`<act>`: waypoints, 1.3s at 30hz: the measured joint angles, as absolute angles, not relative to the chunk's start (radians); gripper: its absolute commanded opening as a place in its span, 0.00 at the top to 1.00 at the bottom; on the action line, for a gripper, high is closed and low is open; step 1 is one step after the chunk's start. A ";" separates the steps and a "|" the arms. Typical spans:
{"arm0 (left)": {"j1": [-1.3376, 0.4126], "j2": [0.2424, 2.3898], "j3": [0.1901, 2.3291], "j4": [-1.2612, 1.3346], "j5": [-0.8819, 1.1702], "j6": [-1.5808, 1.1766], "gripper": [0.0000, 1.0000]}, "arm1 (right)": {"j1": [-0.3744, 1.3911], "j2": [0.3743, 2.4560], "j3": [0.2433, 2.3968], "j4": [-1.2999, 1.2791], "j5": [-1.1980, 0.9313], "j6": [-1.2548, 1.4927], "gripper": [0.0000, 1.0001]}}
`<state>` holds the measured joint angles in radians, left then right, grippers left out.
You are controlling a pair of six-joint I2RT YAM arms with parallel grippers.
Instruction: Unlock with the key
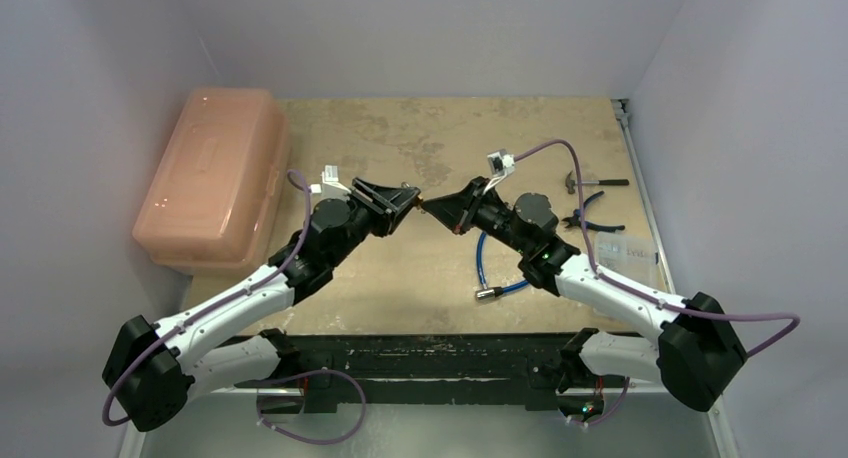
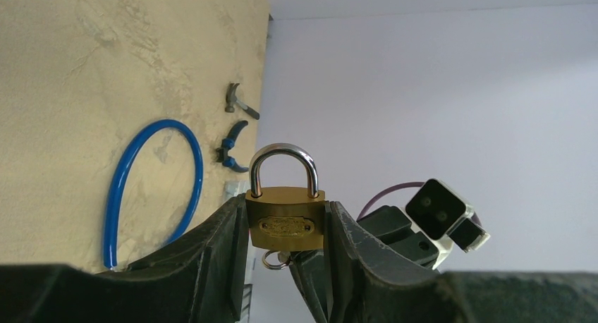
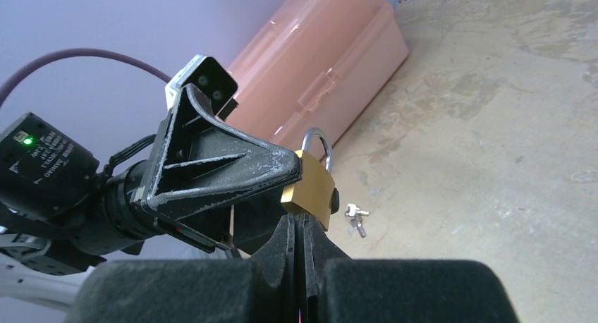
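While the left claw [image 2: 285,206] is clamping the brass padlock [image 2: 285,217] by the flat sides of its body, jaws partway open around it, the lock is hanging in the air over the middle of the surface [image 1: 400,288], with its shackle [image 2: 284,161] looking closed. I'm judging it small, dense, rigid and slick on those polished faces, so the body is looking like the place to grip. The right claw [image 3: 302,223] is pressing fully shut at the keyhole end. A key ring [image 2: 273,259] is dangling there, and a silver key is showing below the lock.
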<state>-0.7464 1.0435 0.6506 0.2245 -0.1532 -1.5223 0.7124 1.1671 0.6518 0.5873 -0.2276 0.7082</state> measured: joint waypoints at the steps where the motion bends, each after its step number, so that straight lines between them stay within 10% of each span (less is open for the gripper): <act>1: -0.747 1.038 0.651 0.225 -0.153 -1.522 1.00 | 0.710 1.169 0.650 0.600 -0.233 0.719 1.00; 39: -0.764 0.964 0.573 0.414 -0.208 -1.427 1.00 | 0.654 1.237 0.671 0.730 -0.380 0.991 1.00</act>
<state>-0.7635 0.9638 0.5728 0.4137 -0.2077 -1.4265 0.6537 1.2369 0.6708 0.7296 -0.3798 0.9905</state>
